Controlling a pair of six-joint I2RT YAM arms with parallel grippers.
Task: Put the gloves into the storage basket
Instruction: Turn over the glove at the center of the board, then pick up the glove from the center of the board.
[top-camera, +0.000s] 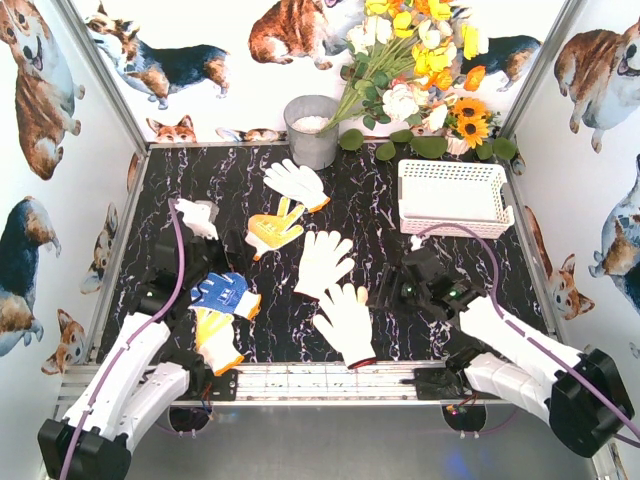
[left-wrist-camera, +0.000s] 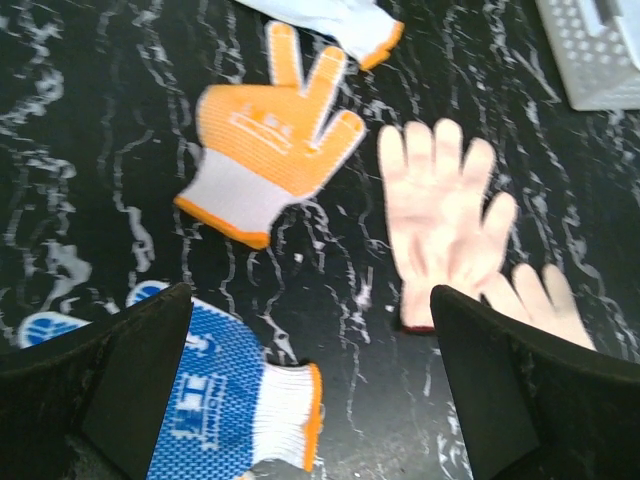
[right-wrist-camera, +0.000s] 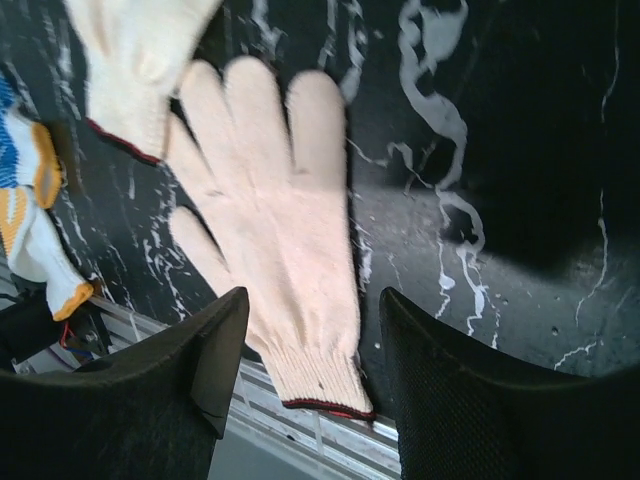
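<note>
right gripper (right-wrist-camera: 312, 300) part-spread, jaws above the table just right of the red-cuff glove's fingertips, nothing pinched. left gripper (left-wrist-camera: 310, 295) spread wide and empty, hovering over the blue glove (left-wrist-camera: 215, 400) and yellow glove (left-wrist-camera: 270, 160). basket (top-camera: 455, 222) is far right by the flowers (top-camera: 420, 60), well apart from every glove. no glove in it that I can see, the ones in view all lie on the table (top-camera: 200, 170)

risks, my read:
- glove is flat and thin. jaws closing on it may skate on the tabletop and catch only the top layer, or nothing, so it slips out on the lift
- cuff sits right at the near rail (right-wrist-camera: 310, 440), so a sideways drag could push it off the edge
- its fingertips are just beside the cuff of the second white glove (right-wrist-camera: 130, 60), maybe touching. knit on knit could tow that one along and drop it short
- long carry to the basket. a limp glove hanging low could snag the lattice wall or drape over the rim instead of landing inside
- both arms sit near the middle cluster. if both reach in together they could clash
</note>
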